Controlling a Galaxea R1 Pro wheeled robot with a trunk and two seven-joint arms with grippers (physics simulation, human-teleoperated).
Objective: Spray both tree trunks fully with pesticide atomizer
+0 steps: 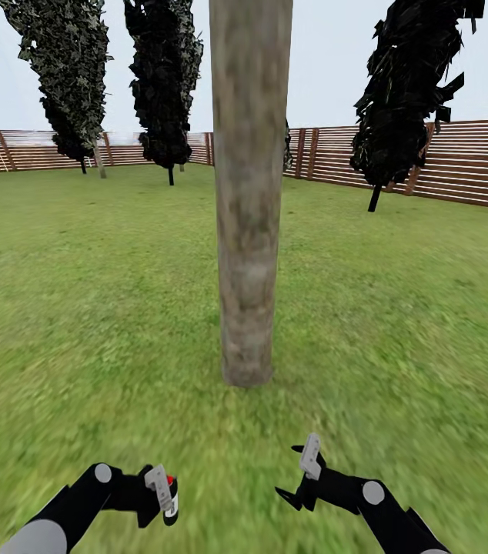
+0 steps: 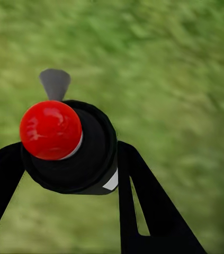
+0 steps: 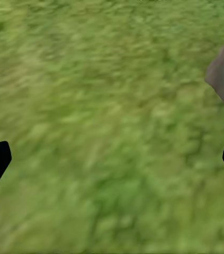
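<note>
Pesticide atomizer [image 1: 170,498] sits clamped in your left pincer [image 1: 159,496], low at your left side above the lawn [image 1: 82,308]; the wrist camera shows its red knob [image 2: 51,129] on the black cap between the fingers [image 2: 143,201]. Your right pincer [image 1: 299,481] hangs apart, holding nothing. One thick tree trunk [image 1: 248,192] stands just ahead, centred, with the fence [image 1: 467,161] well behind.

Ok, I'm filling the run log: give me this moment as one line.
left gripper: shut on atomizer | right gripper: open, nothing held | tree trunk: straight ahead, on lawn | phase: facing trunk, atomizer low
</note>
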